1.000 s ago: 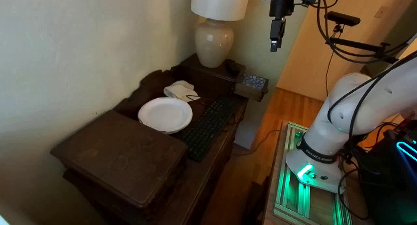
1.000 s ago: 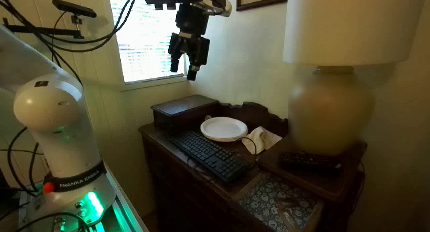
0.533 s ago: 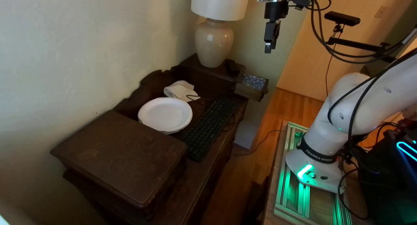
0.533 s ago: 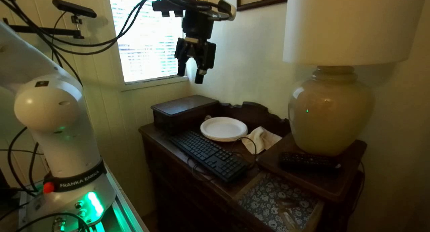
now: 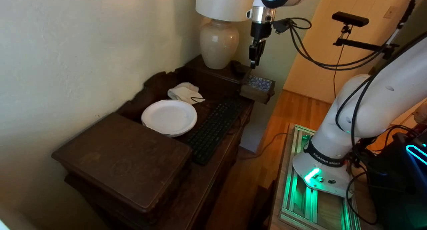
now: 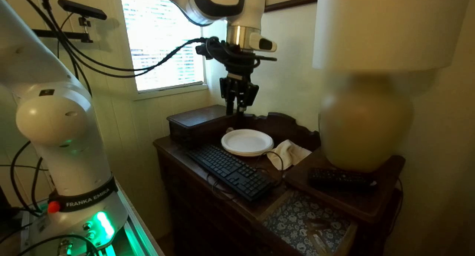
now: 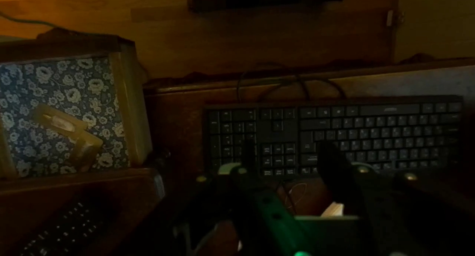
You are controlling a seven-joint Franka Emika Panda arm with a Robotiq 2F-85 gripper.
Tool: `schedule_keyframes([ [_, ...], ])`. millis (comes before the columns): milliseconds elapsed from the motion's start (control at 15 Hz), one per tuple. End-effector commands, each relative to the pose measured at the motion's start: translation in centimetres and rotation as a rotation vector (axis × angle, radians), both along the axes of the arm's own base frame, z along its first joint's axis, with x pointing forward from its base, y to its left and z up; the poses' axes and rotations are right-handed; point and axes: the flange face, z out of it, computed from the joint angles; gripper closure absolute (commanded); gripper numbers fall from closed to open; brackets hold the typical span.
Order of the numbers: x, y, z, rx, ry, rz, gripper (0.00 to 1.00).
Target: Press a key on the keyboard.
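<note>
My claw (image 7: pixel 289 148) hangs above the keyboard (image 6: pixel 231 170)

I have the claw's two fingers (image 7: pixel 333 168) apart, a gap between them. The keyboard lies well below them, on the dresser (image 6: pixel 171 148). The white plate (image 6: pixel 246 141) also sits lower than the claw, just beside the keyboard. In my wrist view, the flower-lined drawer (image 7: pixel 134 111) is left of the claw.

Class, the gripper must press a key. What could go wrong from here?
The gripper is open, so it may hit two spots on the keyboard at once. A cord loops up near the keyboard and might snag. The plate sits close to the keyboard, so a sideways slip could bump it.
</note>
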Motion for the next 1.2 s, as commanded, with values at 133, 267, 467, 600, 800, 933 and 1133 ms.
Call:
schedule_keyframes([
  [133,2.7,-0.5,-6.6,0.015,-0.002,-0.099,0.97],
  [267,3.4,-0.8,-8.9,0.013,0.005,-0.121,1.0],
  [467,4.4,-1.2,-12.2,0.009,0.015,-0.171,1.0],
  [600,5.0,-1.5,-13.9,0.018,0.012,-0.167,1.0],
  [800,4.7,-1.3,-14.2,0.008,0.02,-0.159,0.99],
  [933,4.9,-1.4,-14.9,0.006,0.025,-0.161,0.99],
  [1133,5.0,-1.5,-14.8,0.005,0.023,-0.162,1.0],
])
